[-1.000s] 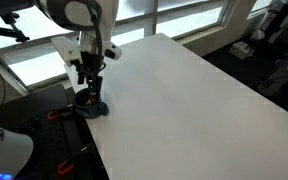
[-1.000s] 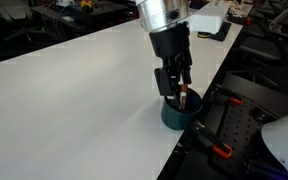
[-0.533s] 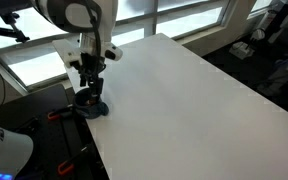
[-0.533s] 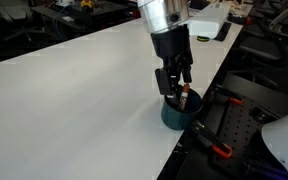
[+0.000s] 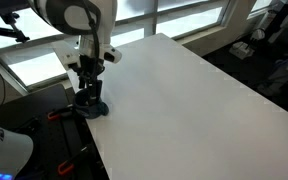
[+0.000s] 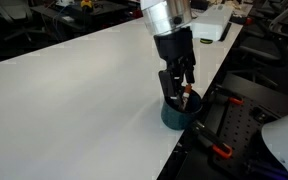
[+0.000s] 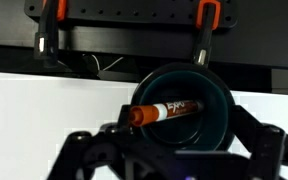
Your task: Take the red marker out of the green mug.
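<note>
One red marker (image 7: 165, 110) lies slanted inside the green mug (image 7: 210, 128), its orange end up against the rim. Your gripper (image 6: 181, 91) hangs directly over the mug near the white table's (image 6: 74, 90) edge, jaws spread apart, holding nothing.
</note>
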